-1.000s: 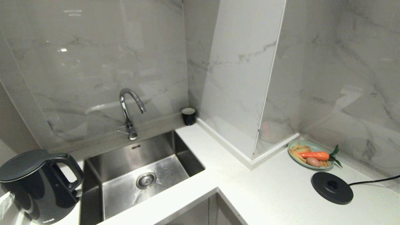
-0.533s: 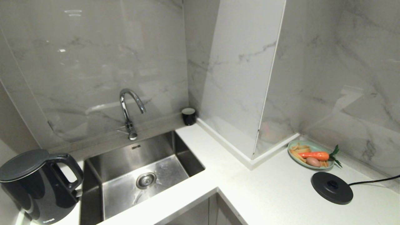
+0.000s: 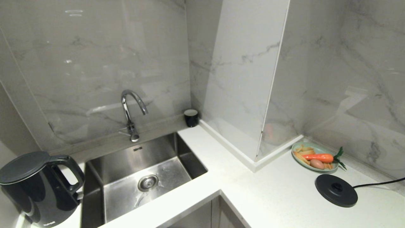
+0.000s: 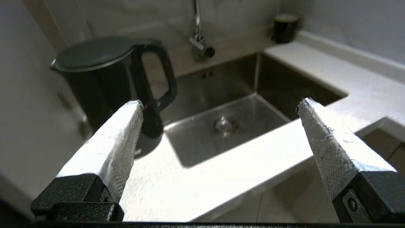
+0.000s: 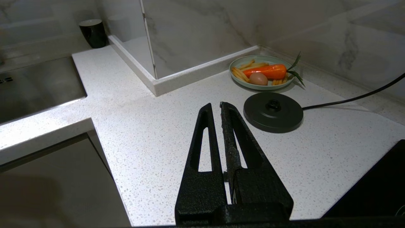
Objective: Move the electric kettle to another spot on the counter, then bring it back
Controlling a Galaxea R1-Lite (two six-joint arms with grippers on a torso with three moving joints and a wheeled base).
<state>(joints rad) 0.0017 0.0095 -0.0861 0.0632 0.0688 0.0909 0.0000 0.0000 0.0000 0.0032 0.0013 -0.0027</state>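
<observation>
One kettle [image 3: 38, 190] is standing on the counter [image 3: 284, 196] left of the sink [image 3: 142, 177], off its base [image 3: 336, 190]; left gripper [image 4: 220, 104], gaping empty, is needing its handle for return.

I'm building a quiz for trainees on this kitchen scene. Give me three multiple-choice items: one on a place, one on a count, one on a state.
1. Where does the electric kettle stand?
A. left of the sink
B. on its base disc
C. inside the sink

2. How many eggs lie on the green plate?
A. none
B. one
C. three

3. How is the left gripper?
A. shut on the handle
B. open, empty
C. shut, empty

Key: A, it stands on the counter beside the basin; B, a single egg lies by the carrot; B, fingers wide apart, holding nothing.
</observation>
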